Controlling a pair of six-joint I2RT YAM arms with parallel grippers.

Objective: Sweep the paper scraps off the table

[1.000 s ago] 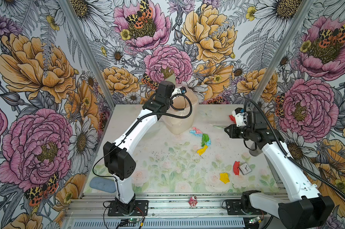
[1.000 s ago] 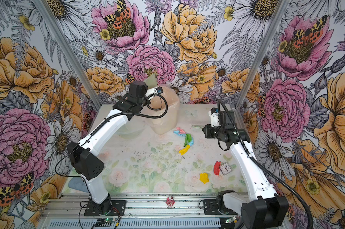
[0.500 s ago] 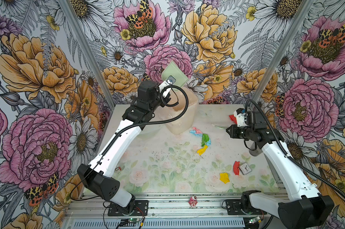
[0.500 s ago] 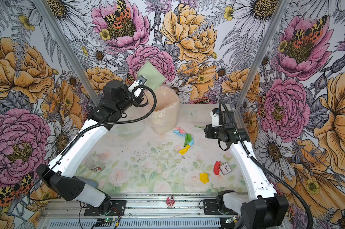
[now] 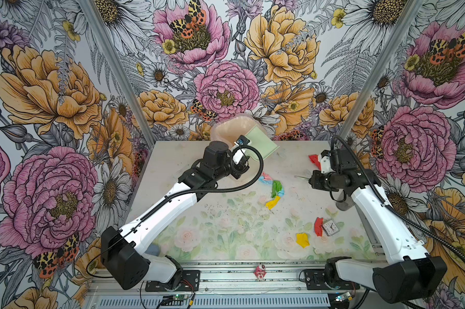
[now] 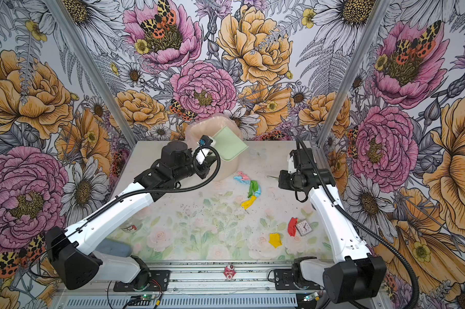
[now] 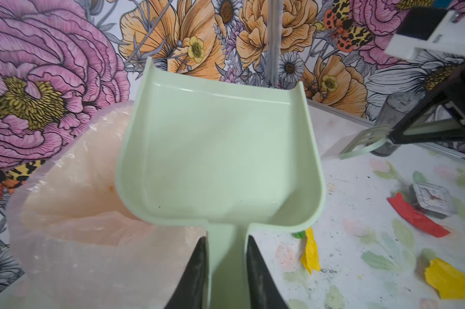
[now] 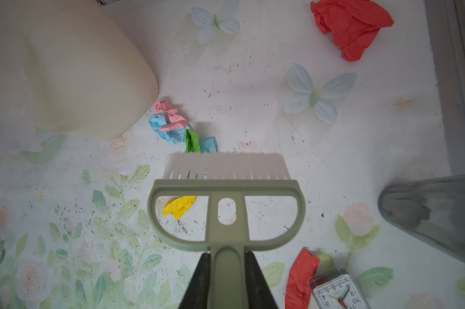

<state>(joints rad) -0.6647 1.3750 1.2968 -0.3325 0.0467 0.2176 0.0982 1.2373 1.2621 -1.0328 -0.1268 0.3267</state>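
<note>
Paper scraps lie on the table: a pink, blue, green and yellow cluster mid-table, a red one at the back right, a red one beside a clock, and a yellow one near the front. My left gripper is shut on the handle of an empty pale green dustpan, held in the air over the bin's right edge. My right gripper is shut on the handle of the green brush. Its bristles hover beside the green scrap.
A pink bag-lined bin stands at the back centre. A small clock and a grey translucent cup sit on the right side. A pink-red figurine rests on the front rail. A blue-grey object lies front left.
My left arm raised the dustpan from the bin up to the back wall, then brought it down and rightward over the bin's right edge. The right arm and brush barely moved.
</note>
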